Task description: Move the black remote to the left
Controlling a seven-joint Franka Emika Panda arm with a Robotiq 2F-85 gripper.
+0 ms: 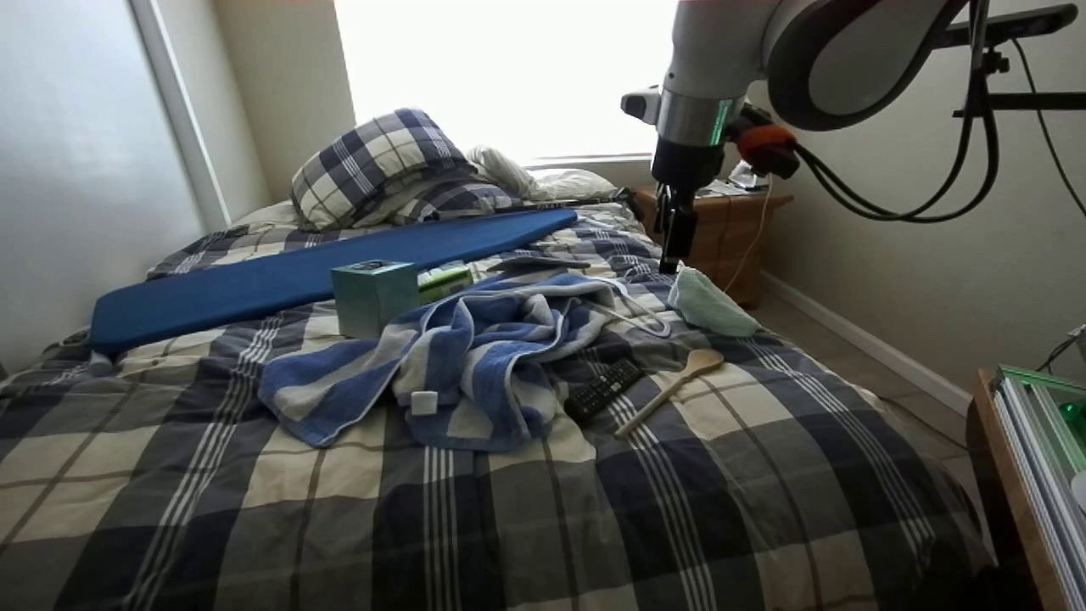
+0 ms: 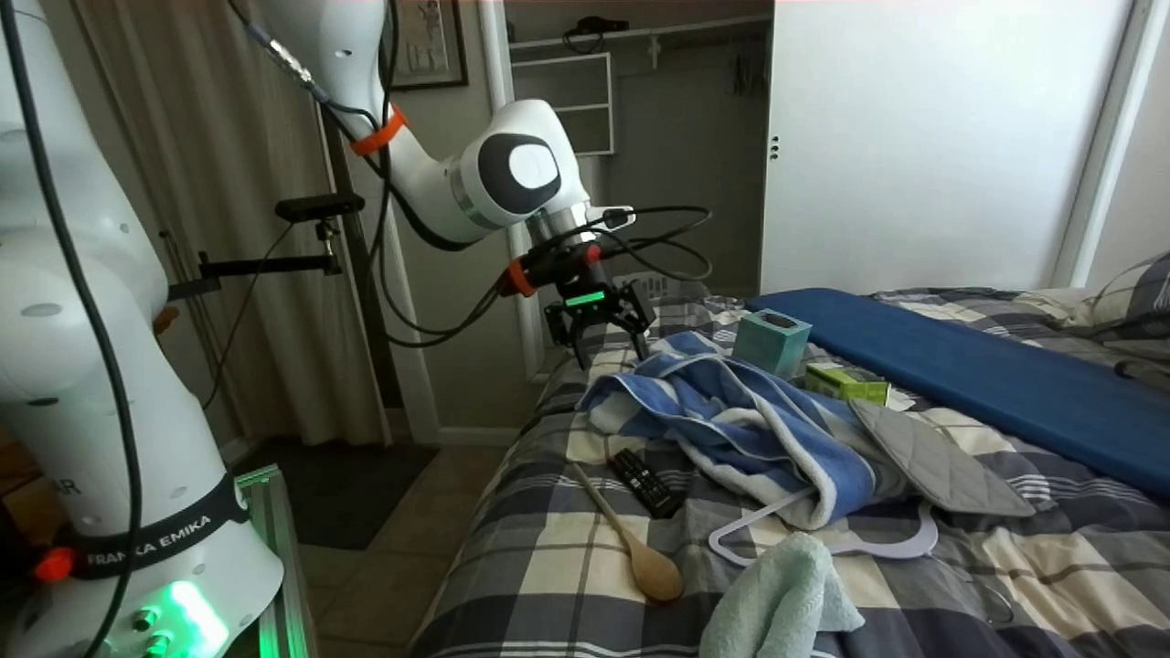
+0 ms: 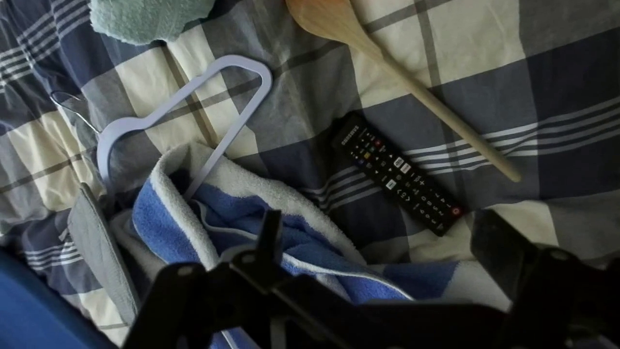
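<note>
Below the splayed, empty gripper (image 2: 612,362), near the bed's (image 1: 509,518) robot-side edge, lies the Samsung TV remote (image 3: 399,174), long axis diagonal to the jaws.

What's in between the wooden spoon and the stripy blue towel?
The black remote, lying on the checked bedspread. The wrist view and both exterior views show it there.

Tool (image 3: 378,220) spread wide; black remote (image 3: 397,175) between wooden spoon (image 3: 426,98) and striped towel (image 3: 305,242).
</note>
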